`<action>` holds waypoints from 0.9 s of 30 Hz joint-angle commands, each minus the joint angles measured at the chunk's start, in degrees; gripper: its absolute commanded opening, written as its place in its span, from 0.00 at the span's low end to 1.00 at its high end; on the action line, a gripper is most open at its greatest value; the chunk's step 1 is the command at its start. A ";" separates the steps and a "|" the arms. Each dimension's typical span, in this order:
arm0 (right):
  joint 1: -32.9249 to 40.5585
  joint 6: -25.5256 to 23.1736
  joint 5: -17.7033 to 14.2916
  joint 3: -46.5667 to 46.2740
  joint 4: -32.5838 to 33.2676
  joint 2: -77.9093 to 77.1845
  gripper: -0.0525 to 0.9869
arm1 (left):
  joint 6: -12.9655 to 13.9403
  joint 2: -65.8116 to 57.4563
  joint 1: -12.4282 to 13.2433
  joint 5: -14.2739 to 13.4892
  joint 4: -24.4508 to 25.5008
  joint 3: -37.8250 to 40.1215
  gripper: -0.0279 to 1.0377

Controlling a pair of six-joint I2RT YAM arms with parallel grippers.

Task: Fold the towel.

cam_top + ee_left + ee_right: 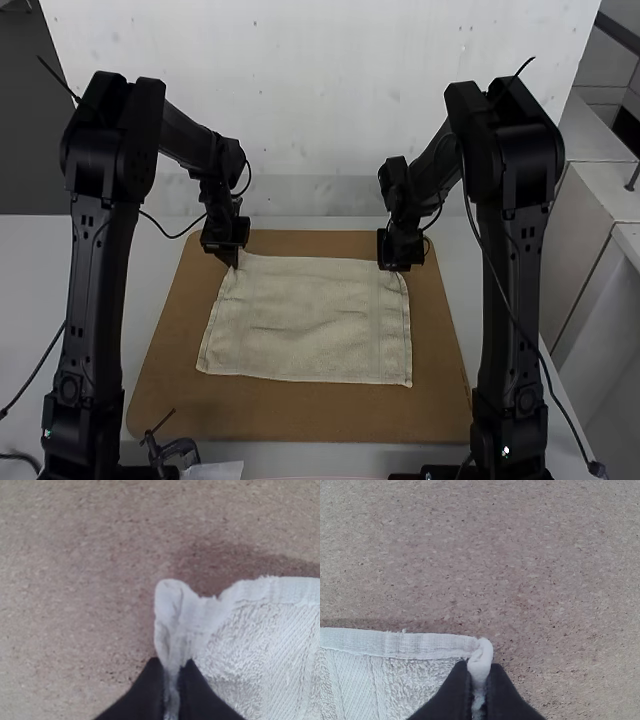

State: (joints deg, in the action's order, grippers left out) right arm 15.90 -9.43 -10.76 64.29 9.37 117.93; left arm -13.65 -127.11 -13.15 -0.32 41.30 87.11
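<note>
Supporting everything, the white table (35, 270) carries a brown board (300, 415) bearing the spread towel (310, 325), far corners pinched by the left gripper (232, 262) and right gripper (395, 268), a dark clamp-like tool (178, 450) by the board's near edge.

Counts, as we make them. Arms: two, one left (95, 300), one right (512, 300). Grippers: two, left gripper (232, 258) and right gripper (398, 266); two fingers apiece, so four. Towel (320, 320): one, between and on the base side of the grippers. Towel corners: four, of which we log one pinched in each gripper and two lying loose on the base side of them. Board (290, 415): one, under both grippers. Table (40, 270): one. Clamp-like fitting (180, 450): one, baseward of the left gripper. White flat piece (215, 470): one, beside that fitting. Cables: several; we cannot settle the number.
</note>
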 commanded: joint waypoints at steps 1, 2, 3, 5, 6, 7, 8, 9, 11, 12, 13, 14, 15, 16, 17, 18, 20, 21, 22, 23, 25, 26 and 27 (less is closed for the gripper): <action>-0.08 0.29 -0.57 2.86 1.36 -4.11 0.06 | -1.91 6.35 -0.12 -2.14 -0.25 -1.68 0.04; 0.01 0.29 -0.49 3.65 1.53 -4.90 0.06 | -2.26 7.31 -0.12 -2.14 -0.25 -2.03 0.04; -0.08 0.29 -0.49 4.44 1.80 -5.43 0.06 | -2.61 8.72 -0.12 -2.14 -0.25 -2.38 0.04; 0.10 0.20 -0.57 5.49 1.88 -6.75 0.06 | -3.14 10.48 -0.04 -2.06 -0.25 -2.74 0.04; 0.18 0.11 -0.57 5.93 1.88 -7.63 0.06 | -3.49 11.62 -0.04 -2.06 -0.25 -3.00 0.04; 0.18 0.03 -0.57 6.46 1.80 -8.24 0.06 | -4.19 12.76 -0.04 -2.06 -0.25 -3.09 0.04; 0.27 0.03 -0.57 6.90 1.80 -9.03 0.06 | -4.63 13.91 0.05 -1.97 -0.25 -3.35 0.04; 0.27 -0.06 -0.57 7.16 1.71 -9.74 0.06 | -4.98 14.87 0.05 -1.88 -0.25 -3.70 0.04; 0.18 -0.41 -0.49 7.78 1.62 -11.05 0.06 | -6.04 16.54 -0.04 -1.88 -0.25 -4.49 0.04; 0.10 -0.59 -0.49 7.95 1.53 -11.49 0.06 | -6.30 17.16 -0.12 -1.97 -0.25 -5.02 0.04; 0.10 -0.76 -0.49 7.87 1.18 -12.37 0.06 | -6.65 17.77 -0.04 -1.97 -0.25 -5.46 0.04; 0.10 -0.94 -0.49 7.69 1.01 -12.90 0.06 | -6.74 18.56 -0.04 -1.88 -0.34 -5.99 0.04; 0.18 -1.03 -0.49 7.25 0.65 -13.78 0.06 | -6.74 19.44 0.05 -1.88 -0.34 -6.52 0.04; 0.18 -1.03 -0.40 6.90 0.39 -14.31 0.06 | -6.74 20.50 -0.04 -1.88 -0.34 -7.22 0.04; 0.27 -0.94 -0.40 6.20 0.30 -14.92 0.06 | -6.74 21.29 -0.04 -1.88 -0.34 -7.92 0.04; 0.36 -0.76 -0.40 5.32 0.21 -15.45 0.06 | -6.74 22.26 -0.21 -1.97 -0.34 -8.98 0.04; 0.62 -0.32 -0.31 3.21 0.13 -16.06 0.06 | -6.65 23.93 -0.39 -2.06 -0.69 -11.61 0.04; 0.62 0.11 -0.31 1.89 -0.14 -16.50 0.06 | -6.48 24.98 -0.48 -1.97 -1.48 -13.28 0.04; 0.71 0.73 -0.31 0.48 -0.58 -16.85 0.06 | -6.13 25.60 -0.48 -1.97 -2.36 -15.22 0.04; 0.71 1.08 -0.31 -0.75 -0.75 -17.21 0.06 | -5.86 26.74 -0.92 -1.97 -3.07 -17.06 0.04; 1.06 1.26 -0.31 -3.30 -0.75 -18.09 0.06 | -5.16 28.67 -1.27 -1.97 -4.82 -20.31 0.04; 1.41 1.78 -0.31 -4.70 -0.75 -18.61 0.06 | -5.07 29.55 -1.44 -1.97 -5.18 -21.63 0.04; 1.77 2.22 -0.31 -6.02 -0.75 -19.05 0.06 | -5.07 30.08 -1.53 -1.97 -5.44 -22.60 0.04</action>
State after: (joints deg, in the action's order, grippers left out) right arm 16.25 -8.73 -10.55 60.97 8.73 102.37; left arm -19.38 -100.07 -14.13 -1.48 36.69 67.31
